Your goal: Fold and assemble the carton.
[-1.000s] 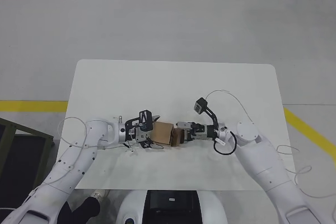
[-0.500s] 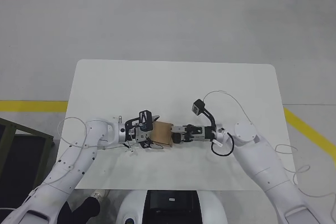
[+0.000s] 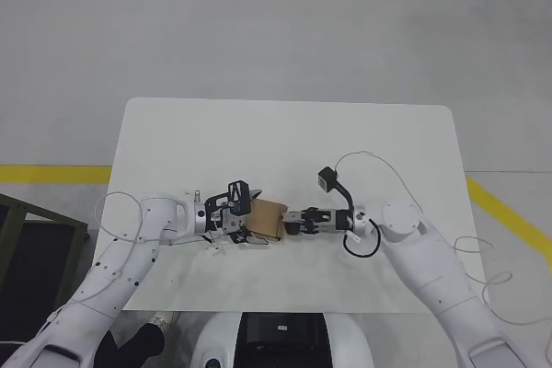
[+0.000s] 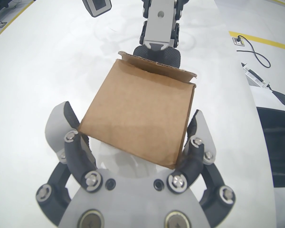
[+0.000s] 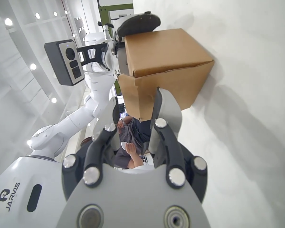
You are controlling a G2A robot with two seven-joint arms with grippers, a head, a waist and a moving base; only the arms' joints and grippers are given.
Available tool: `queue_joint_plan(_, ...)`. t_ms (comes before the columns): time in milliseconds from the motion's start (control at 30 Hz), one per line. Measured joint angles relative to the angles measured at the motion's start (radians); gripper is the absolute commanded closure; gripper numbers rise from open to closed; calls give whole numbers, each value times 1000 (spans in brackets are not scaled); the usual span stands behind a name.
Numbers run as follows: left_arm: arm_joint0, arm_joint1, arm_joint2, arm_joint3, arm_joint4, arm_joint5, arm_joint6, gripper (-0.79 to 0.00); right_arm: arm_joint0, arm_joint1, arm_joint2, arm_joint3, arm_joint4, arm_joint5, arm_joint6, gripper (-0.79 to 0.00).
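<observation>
Carton [image 3: 269,219] [image 4: 137,112] [image 5: 167,55]: plain brown, lying on the white table [image 3: 166,138] w/ one end toward each arm.

Left gripper [image 3: 242,224] [image 4: 133,123] is at the carton's left-arm end. Its jaws are spread wide around the carton. One finger [image 4: 55,124] is beside each side wall at the end corners, so it's flanked across the full width.

At the carton's opposite end a flap [image 4: 156,69] [image 5: 133,93] stands out from the body, not folded flat, corrugated edge showing.

Right gripper [image 3: 293,224] [image 4: 156,54] [image 5: 137,112] sits hard up against that end, touching the flap. Its jaws are only part-way apart and closing on the flap. One finger [image 5: 167,110] lies along the flap's outer face, and the flap's free edge shows in the gap btw. the two.

The carton's upper panel is flat, no creases. In the right wrist cam the body looks squared up, w/ the lower edge resting on the table.
</observation>
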Motion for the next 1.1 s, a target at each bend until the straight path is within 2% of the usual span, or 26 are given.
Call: queue_joint_plan(1100,6,4,-7,-7,1,0,1,-785,-42,15,9,-115,-146,85,-105,-191)
